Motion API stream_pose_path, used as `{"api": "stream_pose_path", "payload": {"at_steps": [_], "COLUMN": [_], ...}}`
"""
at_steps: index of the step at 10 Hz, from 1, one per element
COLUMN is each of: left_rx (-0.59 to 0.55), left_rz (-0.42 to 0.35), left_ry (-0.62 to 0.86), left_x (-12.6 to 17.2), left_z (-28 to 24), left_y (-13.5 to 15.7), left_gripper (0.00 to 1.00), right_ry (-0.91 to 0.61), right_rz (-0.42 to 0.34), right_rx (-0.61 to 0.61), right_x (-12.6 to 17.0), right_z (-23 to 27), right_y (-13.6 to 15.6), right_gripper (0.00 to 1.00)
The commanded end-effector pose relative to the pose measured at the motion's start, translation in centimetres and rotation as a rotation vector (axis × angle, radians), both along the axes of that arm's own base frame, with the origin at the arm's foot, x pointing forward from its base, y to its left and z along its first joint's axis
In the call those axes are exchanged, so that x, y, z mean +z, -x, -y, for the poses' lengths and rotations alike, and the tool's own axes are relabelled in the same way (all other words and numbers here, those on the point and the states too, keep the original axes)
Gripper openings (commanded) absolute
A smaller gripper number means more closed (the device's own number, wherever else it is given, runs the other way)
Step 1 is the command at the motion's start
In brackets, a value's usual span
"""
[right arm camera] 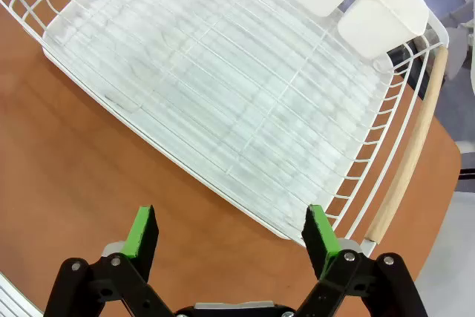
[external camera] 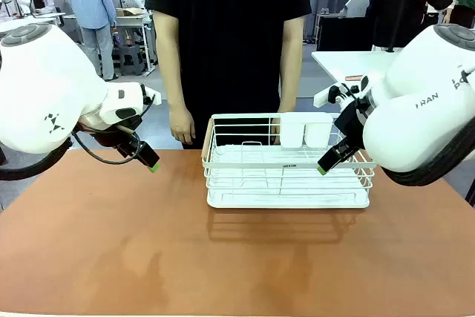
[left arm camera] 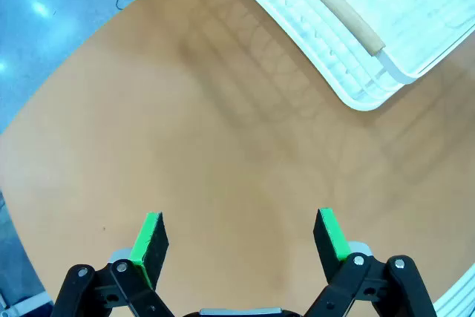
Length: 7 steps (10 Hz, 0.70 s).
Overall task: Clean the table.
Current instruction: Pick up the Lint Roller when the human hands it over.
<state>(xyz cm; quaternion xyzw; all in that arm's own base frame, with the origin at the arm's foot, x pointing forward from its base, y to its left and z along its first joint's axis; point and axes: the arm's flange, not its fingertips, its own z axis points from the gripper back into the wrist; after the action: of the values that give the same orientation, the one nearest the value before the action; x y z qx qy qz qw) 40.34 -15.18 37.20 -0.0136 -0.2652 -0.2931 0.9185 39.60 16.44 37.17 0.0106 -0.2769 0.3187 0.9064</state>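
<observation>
- Seemingly the job is either nearly finished or barely begun: the table [external camera: 111,257] is bare across its near and left parts, with the white wire rack [external camera: 286,183] sitting toward its far middle.
- The rack holds two white holders [external camera: 304,130] on its far rim; whether the rack itself must go is unclear.
- Left gripper [left arm camera: 241,231]: jaws spread wide, empty, hovering over bare tabletop.
- Right gripper [right arm camera: 230,231]: likewise wide and empty, poised above the rack's edge, touching nothing.
</observation>
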Motion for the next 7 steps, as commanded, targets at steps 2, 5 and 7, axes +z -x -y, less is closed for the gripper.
{"api": "stream_pose_path", "payload": {"at_steps": [2, 5, 7], "left_rx": [0.0, 0.0, 0.0], "left_rz": [0.0, 0.0, 0.0], "left_ry": [0.0, 0.0, 0.0], "left_x": [0.0, 0.0, 0.0], "left_z": [0.01, 0.01, 0.01], "left_y": [0.01, 0.01, 0.01], "left_gripper": [1.0, 1.0, 1.0], "right_ry": [0.0, 0.0, 0.0], "right_rz": [0.0, 0.0, 0.0], "right_rx": [0.0, 0.0, 0.0], "right_x": [0.0, 0.0, 0.0], "right_z": [0.0, 0.0, 0.0], "right_y": [0.0, 0.0, 0.0], "right_gripper": [1.0, 1.0, 1.0]}}
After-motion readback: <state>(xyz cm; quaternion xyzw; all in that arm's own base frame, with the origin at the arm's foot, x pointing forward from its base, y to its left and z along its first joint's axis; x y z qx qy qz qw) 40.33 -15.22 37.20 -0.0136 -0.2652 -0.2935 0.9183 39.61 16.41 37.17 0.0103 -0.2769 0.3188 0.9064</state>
